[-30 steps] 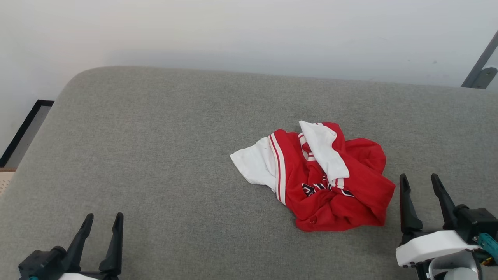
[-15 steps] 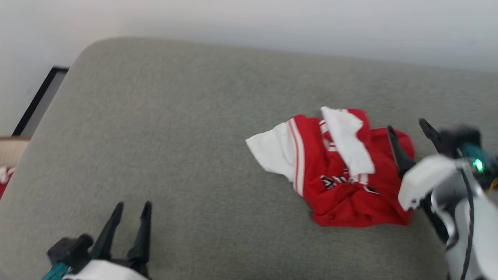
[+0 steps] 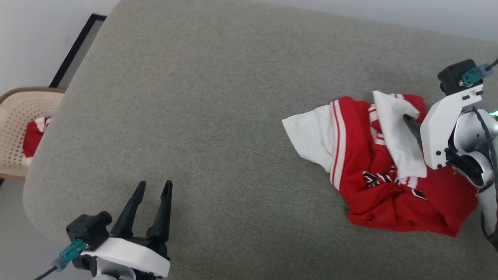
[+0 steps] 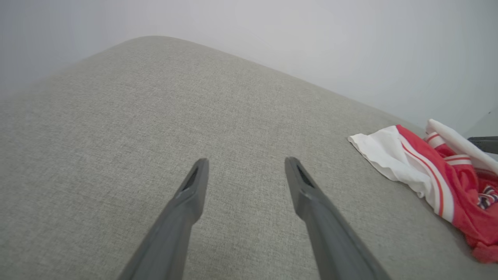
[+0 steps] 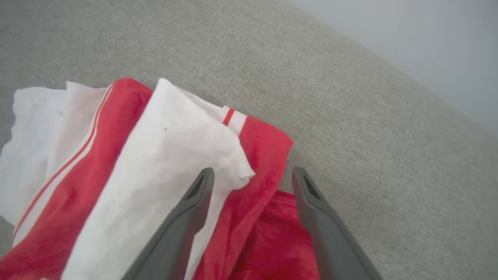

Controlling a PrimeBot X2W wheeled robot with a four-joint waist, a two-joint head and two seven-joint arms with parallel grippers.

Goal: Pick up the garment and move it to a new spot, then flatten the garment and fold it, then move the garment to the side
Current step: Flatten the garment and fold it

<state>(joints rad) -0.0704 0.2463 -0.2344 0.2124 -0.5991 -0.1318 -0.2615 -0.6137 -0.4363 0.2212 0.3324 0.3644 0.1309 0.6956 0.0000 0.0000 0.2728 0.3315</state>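
- Open cushion point(image 3: 233, 116) is seen leftward of the crumpled garment point(image 3: 389, 186), up to a rounded edge.
- Its long axis runs left-right, white sleeve pointing left.
- Spread wide and empty: left end effector point(image 3: 155, 182), and right end effector point(image 5: 253, 170) over the garment.

Garment point(image 3: 362, 163): soft matt cloth, creased. Padded surface point(image 3: 214, 116): coarse grey woven fabric, matt. Left pincer point(image 3: 155, 183): smooth dark plastic (white wrist shell point(image 3: 128, 252) slightly glossy).
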